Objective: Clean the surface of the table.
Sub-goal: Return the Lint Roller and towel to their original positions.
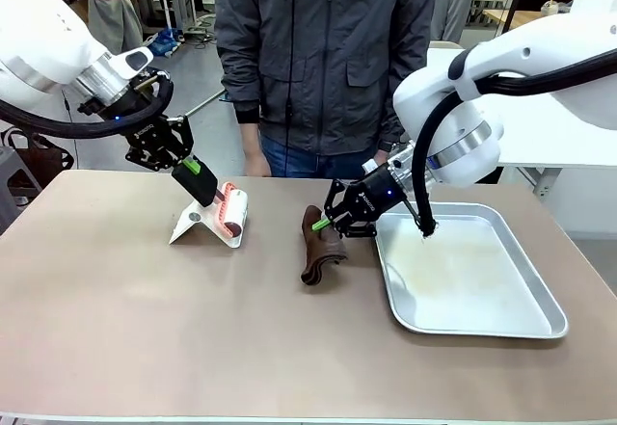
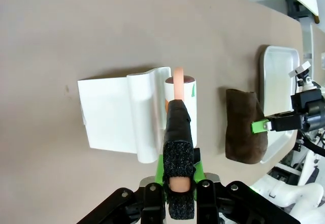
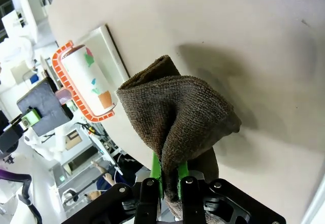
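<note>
Tan tabletop (image 1: 145, 329) spans the front view, near half bare, pale edge along the bottom; a person stands at its far edge. Silver tray (image 1: 472, 276) at right, near the right edge. Left hand (image 1: 204, 186) clenched on a lint roller's (image 1: 232, 213) handle over a white stand (image 1: 193, 223). Right hand (image 1: 323, 223) pinches a brown cloth (image 1: 320, 247) held up over mid-tabletop, just beside the tray.

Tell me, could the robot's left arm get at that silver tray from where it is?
Probably not easily: the left gripper is shut on the lint roller, and the right gripper, holding the brown cloth, sits before the tray.
</note>
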You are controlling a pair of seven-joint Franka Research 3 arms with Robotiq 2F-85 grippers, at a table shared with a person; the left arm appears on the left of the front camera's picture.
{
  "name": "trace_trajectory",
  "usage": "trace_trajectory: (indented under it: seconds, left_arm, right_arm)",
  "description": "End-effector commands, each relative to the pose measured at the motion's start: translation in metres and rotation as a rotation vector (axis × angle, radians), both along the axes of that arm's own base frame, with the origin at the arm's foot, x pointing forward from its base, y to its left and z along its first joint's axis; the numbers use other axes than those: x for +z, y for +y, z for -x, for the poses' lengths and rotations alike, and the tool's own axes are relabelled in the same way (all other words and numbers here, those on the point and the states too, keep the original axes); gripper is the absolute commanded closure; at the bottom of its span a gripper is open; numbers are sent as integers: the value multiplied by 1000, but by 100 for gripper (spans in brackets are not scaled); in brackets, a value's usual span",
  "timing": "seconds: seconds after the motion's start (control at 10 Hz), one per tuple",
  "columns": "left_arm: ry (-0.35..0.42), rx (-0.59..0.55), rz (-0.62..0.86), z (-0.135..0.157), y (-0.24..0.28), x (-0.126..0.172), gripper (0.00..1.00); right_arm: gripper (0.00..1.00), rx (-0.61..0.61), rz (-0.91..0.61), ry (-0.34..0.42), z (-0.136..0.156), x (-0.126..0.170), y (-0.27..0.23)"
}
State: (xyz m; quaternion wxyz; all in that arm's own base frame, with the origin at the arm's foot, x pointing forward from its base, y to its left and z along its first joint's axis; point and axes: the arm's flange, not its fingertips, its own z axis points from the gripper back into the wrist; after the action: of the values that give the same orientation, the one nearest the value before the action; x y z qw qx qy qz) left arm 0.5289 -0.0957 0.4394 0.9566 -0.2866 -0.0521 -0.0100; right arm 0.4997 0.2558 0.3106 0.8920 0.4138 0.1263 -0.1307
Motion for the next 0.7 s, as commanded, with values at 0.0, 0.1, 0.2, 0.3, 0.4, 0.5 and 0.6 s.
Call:
trace_trajectory:
  seconds: [0.0,0.1,0.2,0.3,0.4,0.5,0.6]
  left_arm:
    - [9,1,-17,-7,-5,2,78]
    - [16,5,-18,-11,-6,-2,78]
    - [23,17,-13,-14,-6,-6,78]
    - [23,24,-8,-16,-7,-10,78]
    - [31,26,-9,-17,-7,-15,78]
    - [33,25,-6,-16,-8,-16,78]
    - [32,23,-4,-15,-8,-18,78]
  right_arm:
    - [86,-12,42,18,-8,1,10]
    - [86,-22,70,8,-11,-2,13]
    - [86,-38,96,-5,-14,-4,15]
    - [86,-53,109,-12,-16,-5,15]
    - [86,-61,116,-13,-18,-7,15]
    - [86,-60,116,-11,-19,-8,15]
    - [86,-65,113,-2,-21,-10,13]
